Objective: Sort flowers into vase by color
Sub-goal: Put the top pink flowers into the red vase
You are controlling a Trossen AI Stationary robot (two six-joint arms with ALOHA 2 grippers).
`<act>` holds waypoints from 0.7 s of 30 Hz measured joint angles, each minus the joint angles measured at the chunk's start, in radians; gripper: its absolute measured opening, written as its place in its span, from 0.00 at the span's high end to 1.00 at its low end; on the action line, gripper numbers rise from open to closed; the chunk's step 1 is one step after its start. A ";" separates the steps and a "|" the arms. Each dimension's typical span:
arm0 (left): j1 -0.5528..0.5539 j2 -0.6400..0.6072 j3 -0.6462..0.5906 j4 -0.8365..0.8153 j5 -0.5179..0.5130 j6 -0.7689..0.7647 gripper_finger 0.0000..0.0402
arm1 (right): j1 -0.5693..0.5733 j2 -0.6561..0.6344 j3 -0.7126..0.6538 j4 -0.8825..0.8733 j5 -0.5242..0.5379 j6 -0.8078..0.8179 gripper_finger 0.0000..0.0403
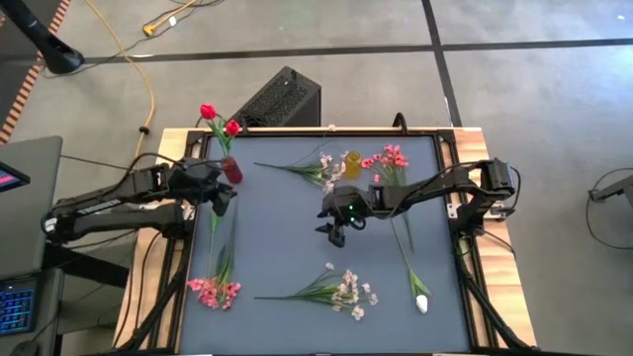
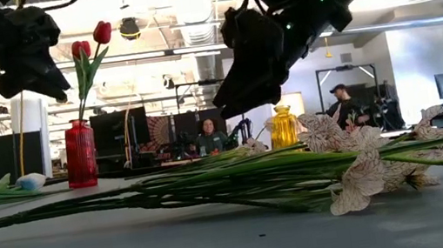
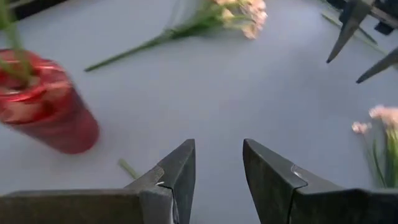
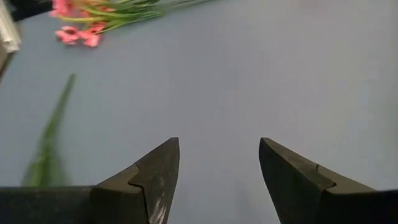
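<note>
Flowers lie scattered on the grey table [image 1: 277, 237]: a pink spray [image 1: 215, 290] at the near left corner, a pale spray [image 1: 341, 292] near the front middle, a white tulip [image 1: 420, 302] toward the front right, another pale spray [image 1: 315, 168] and a second pink spray [image 1: 388, 158] toward the back. Two red tulips [image 1: 218, 119] already stand in the red vase [image 1: 231, 170] at the back left; a yellow vase [image 1: 351, 163] stands at the back middle between the two back sprays. The left gripper [image 1: 224, 201] hangs just beside the red vase, its fingers [image 3: 180, 171] a narrow gap apart with nothing between them. The right gripper [image 1: 336, 234] hovers over the table's middle, jaws wide and empty, above bare mat.
</note>
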 joint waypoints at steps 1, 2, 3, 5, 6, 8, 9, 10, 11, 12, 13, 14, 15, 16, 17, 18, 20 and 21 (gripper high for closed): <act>-0.017 0.001 -0.003 -0.001 0.000 0.008 0.70 | 0.014 0.000 0.000 -0.002 0.000 0.017 0.38; -0.033 0.001 -0.006 -0.001 0.000 0.013 0.70 | 0.028 0.000 0.000 -0.003 0.001 0.035 0.38; -0.052 0.001 -0.009 -0.001 0.000 0.014 0.70 | 0.041 0.000 0.000 -0.005 0.001 0.056 0.38; -0.090 0.000 -0.018 0.004 -0.001 0.014 0.70 | 0.068 0.000 0.000 -0.012 0.001 0.096 0.38; -0.108 -0.001 -0.023 0.002 -0.002 0.015 0.70 | 0.082 0.000 0.000 -0.019 0.002 0.118 0.38; -0.146 -0.001 -0.031 0.007 -0.005 0.021 0.70 | 0.107 0.000 0.000 -0.044 0.003 0.167 0.38; -0.164 -0.001 -0.037 0.013 -0.006 0.027 0.70 | 0.120 0.000 0.000 -0.056 0.004 0.193 0.38; -0.181 -0.001 -0.042 0.015 -0.007 0.035 0.70 | 0.132 0.000 0.000 -0.067 0.005 0.216 0.38; -0.199 -0.001 -0.047 0.026 -0.007 0.043 0.70 | 0.144 0.000 0.000 -0.079 0.006 0.239 0.38; -0.216 -0.001 -0.051 0.038 -0.008 0.051 0.70 | 0.157 0.000 0.000 -0.091 0.006 0.261 0.38; -0.231 -0.001 -0.053 0.041 -0.010 0.064 0.70 | 0.169 0.000 0.000 -0.104 0.009 0.281 0.38; -0.246 -0.001 -0.054 0.045 -0.011 0.075 0.70 | 0.180 0.000 0.000 -0.120 0.016 0.302 0.38; -0.259 -0.001 -0.054 0.056 -0.014 0.086 0.70 | 0.191 0.000 0.000 -0.145 0.026 0.324 0.38; -0.271 -0.001 -0.054 0.067 -0.016 0.096 0.70 | 0.200 -0.005 0.000 -0.183 0.028 0.348 0.38; -0.280 -0.001 -0.054 0.074 -0.018 0.106 0.70 | 0.207 -0.011 0.000 -0.231 0.028 0.371 0.38; -0.288 -0.001 -0.054 0.080 -0.019 0.116 0.70 | 0.212 -0.018 0.000 -0.282 0.029 0.397 0.38; -0.297 -0.001 -0.054 0.090 -0.019 0.132 0.70 | 0.216 -0.048 0.000 -0.402 0.060 0.446 0.38; -0.300 -0.001 -0.054 0.090 -0.020 0.140 0.70 | 0.216 -0.067 0.000 -0.464 0.094 0.462 0.38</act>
